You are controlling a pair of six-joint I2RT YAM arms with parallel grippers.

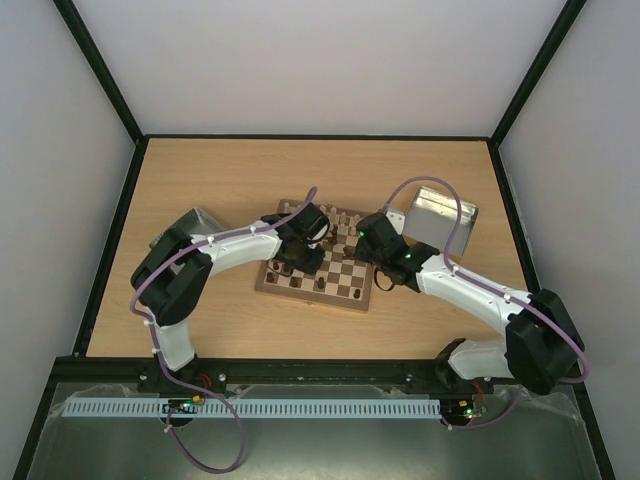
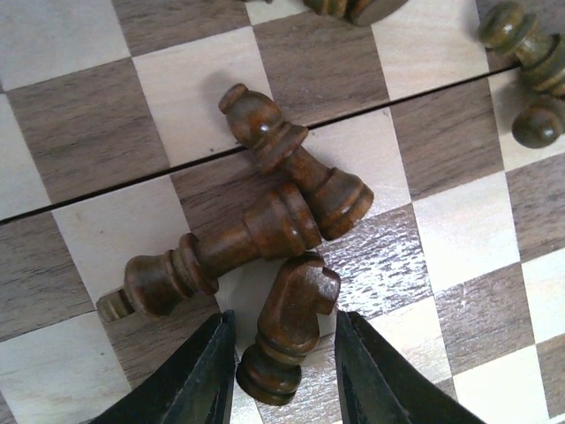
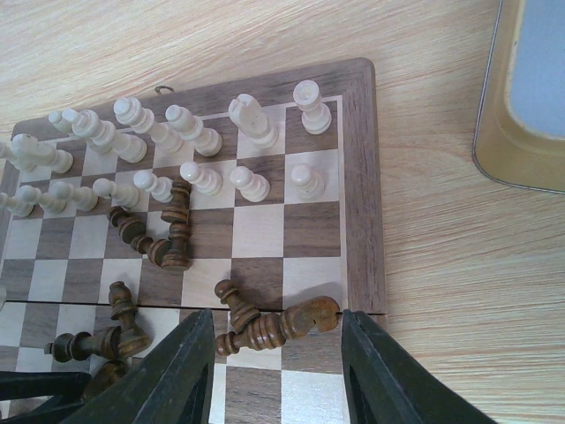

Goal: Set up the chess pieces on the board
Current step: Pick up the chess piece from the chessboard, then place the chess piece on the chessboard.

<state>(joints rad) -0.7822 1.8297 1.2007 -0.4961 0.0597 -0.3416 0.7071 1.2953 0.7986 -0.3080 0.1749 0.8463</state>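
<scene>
**While some dark pieces lie toppled, left pincer straddles a knight**

Board (image 1: 345,290) sits mid-bench with both arms reaching over it. Cream pieces (image 3: 252,117) stand in two rows along its far edge. Some dark pieces are not yet set up and lie on their sides over the middle squares.

Left gripper (image 2: 284,322): jaws either side of a fallen dark knight (image 2: 291,309), inner faces right at its flanks. Cannot tell whether they already pinch it or stand just clear. The knight's head lies against a long dark piece (image 2: 221,252), which touches a third piece (image 2: 327,190). The three form one heap beside the board's fold line.

Right gripper (image 3: 275,320): jaws spread, holding nothing, above a toppled pair (image 3: 265,331) of dark pieces near the board's right edge. Silver tin (image 3: 530,88) sits on the bench just beyond that edge.

Likely step: lift the knight and stand it on the near rank.

Risks, as judged:
- The knight is round-bodied and lying flat, so an off-centre squeeze could roll it or squirt it out.
- Lifting may drag the two touching neighbours, and a kicked piece could roll into the cream rows.
- Both wrists are crowded over the same board, so a wide swing by either could clip the other or sweep the standing cream pieces.
- If carried tilted, the knight may topple when set down.
</scene>
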